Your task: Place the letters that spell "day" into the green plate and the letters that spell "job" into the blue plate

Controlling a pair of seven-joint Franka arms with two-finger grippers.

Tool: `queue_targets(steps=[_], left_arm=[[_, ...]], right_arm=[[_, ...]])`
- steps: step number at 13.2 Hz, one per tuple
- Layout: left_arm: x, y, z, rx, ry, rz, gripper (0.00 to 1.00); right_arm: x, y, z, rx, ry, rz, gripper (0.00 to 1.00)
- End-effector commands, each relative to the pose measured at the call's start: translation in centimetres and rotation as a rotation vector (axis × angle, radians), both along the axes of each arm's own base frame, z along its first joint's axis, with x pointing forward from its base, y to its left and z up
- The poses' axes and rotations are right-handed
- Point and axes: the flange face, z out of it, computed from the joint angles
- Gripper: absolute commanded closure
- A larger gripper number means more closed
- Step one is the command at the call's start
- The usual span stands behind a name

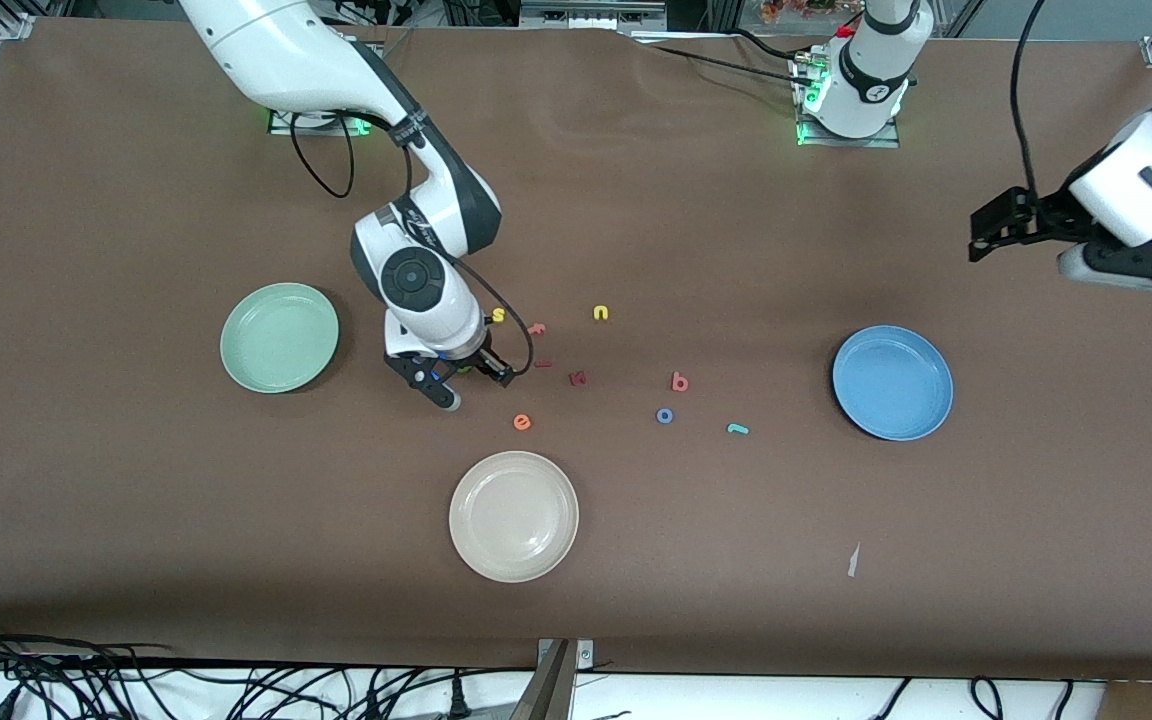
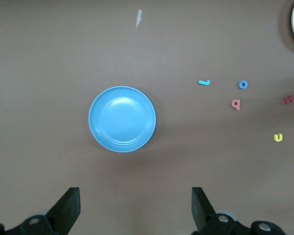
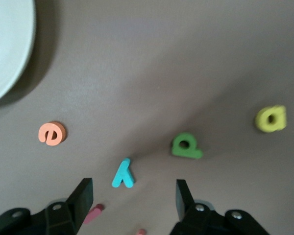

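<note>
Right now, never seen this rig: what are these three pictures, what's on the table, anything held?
Two white robot arms work at a brown table, each ending in a two-finger gripper. One picture looks down from a high camera facing the arms; the other two come from cameras on each arm's wrist.

The right gripper is low over small letter pieces, fingers apart around nothing; a teal "y" lies just ahead of them, with a green "d", a yellow "a" and an orange "e" nearby. The left gripper waits open, high over the table beside the blue plate.

Also there: a green plate, a cream plate, and loose letters "b", "o", "j", "s", "u". Nothing is held and the plates look bare.
</note>
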Motion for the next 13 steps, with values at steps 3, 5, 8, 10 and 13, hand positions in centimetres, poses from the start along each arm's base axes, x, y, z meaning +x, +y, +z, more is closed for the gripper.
queue_targets(steps=[3, 5, 8, 10, 13], left_arm=[[1.9, -6.3, -7.4, 0.004, 0.075, -0.108, 0.00], [3.7, -6.9, -13.9, -0.005, 0.118, -0.112, 0.00], [5.5, -9.4, -18.4, -0.010, 0.072, -0.129, 0.00], [6.9, -9.8, -20.7, -0.023, 0.029, -0.122, 0.00], [9.0, -11.5, -27.5, -0.073, -0.032, -0.104, 0.00]], right_arm=[[-1.1, 2.8, -3.1, -0.038, -0.048, -0.047, 0.25], [-1.3, 3.4, -3.6, -0.022, -0.065, -0.073, 0.29], [-1.1, 2.9, -4.1, -0.026, -0.060, -0.080, 0.39], [-1.0, 2.7, -4.2, -0.027, -0.059, -0.086, 0.49], [-1.6, 3.1, -5.3, -0.041, -0.049, -0.066, 0.57]])
